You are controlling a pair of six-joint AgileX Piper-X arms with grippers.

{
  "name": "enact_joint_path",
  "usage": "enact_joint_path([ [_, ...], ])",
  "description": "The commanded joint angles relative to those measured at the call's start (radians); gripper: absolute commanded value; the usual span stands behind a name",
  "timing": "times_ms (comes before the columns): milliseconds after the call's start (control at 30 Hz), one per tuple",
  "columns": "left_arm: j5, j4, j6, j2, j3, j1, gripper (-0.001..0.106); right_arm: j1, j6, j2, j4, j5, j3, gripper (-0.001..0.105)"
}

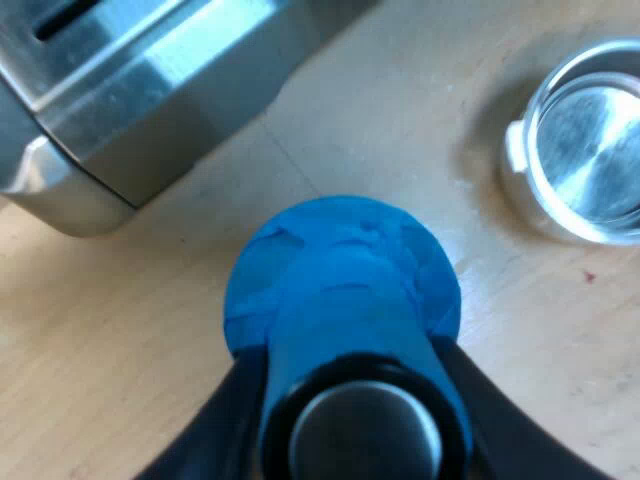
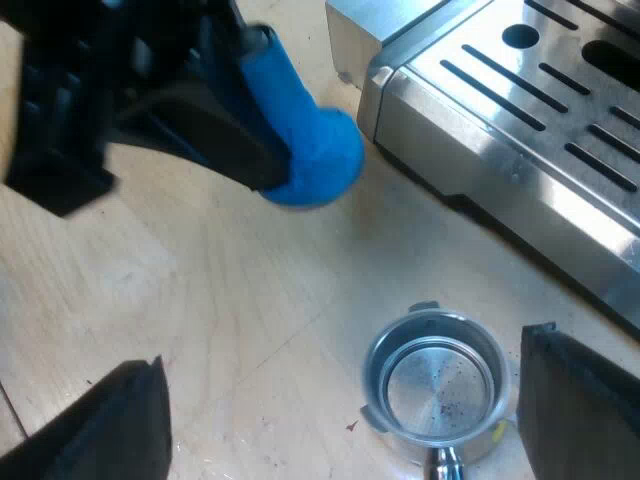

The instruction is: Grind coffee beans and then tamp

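L gripper (image 1: pixel 345 405) is clamped on the blue tamper (image 1: pixel 340 280), black fingers (image 1: pixel 225 420) on both sides of its shaft, rounded end pointing down at the wooden table (image 1: pixel 120 350). Can't tell if the tamper touches the wood. It's near the espresso machine's (image 1: pixel 150 90) steel corner, w/ the metal holder (image 1: pixel 585 150) a bit farther off, apart from both.

From the R wrist: R gripper (image 2: pixel 340 355) has jaws wide open, gripping nothing, hanging over the holder (image 2: pixel 435 385), which sits upright on the table between the two fingers. Basket's steel floor shows, w/ a few dark specks. Slotted drip tray (image 2: pixel 520 120) is just beside it. L gripper (image 2: pixel 235 120) and tamper (image 2: pixel 315 150) are farther off, near the tray's corner.
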Motion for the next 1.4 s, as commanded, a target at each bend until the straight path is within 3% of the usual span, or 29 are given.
enact_joint_path([
  [33,-0.016,0.037,-0.001,-0.088,-0.002,0.0,0.0,0.002,0.0,-0.003,-0.014,0.001,-0.002,0.072],
  [400,-0.009,0.17,-0.001,-0.286,-0.002,0.0,0.0,0.002,0.0,-0.003,-0.012,0.001,-0.002,0.072],
  [533,0.061,0.21,-0.022,-0.339,-0.002,0.0,0.0,0.002,0.0,-0.011,-0.012,0.001,-0.002,0.072],
  [967,0.094,0.223,-0.032,-0.346,-0.002,-0.007,0.0,0.002,0.03,-0.118,0.177,0.051,0.004,0.072],
  [1233,0.094,0.223,-0.032,-0.346,-0.002,-0.007,0.0,0.002,0.126,-0.255,0.158,0.128,0.139,0.072],
  [1400,0.094,0.219,-0.032,-0.346,-0.002,-0.02,0.0,0.002,0.09,-0.286,0.093,0.135,0.192,0.072],
])
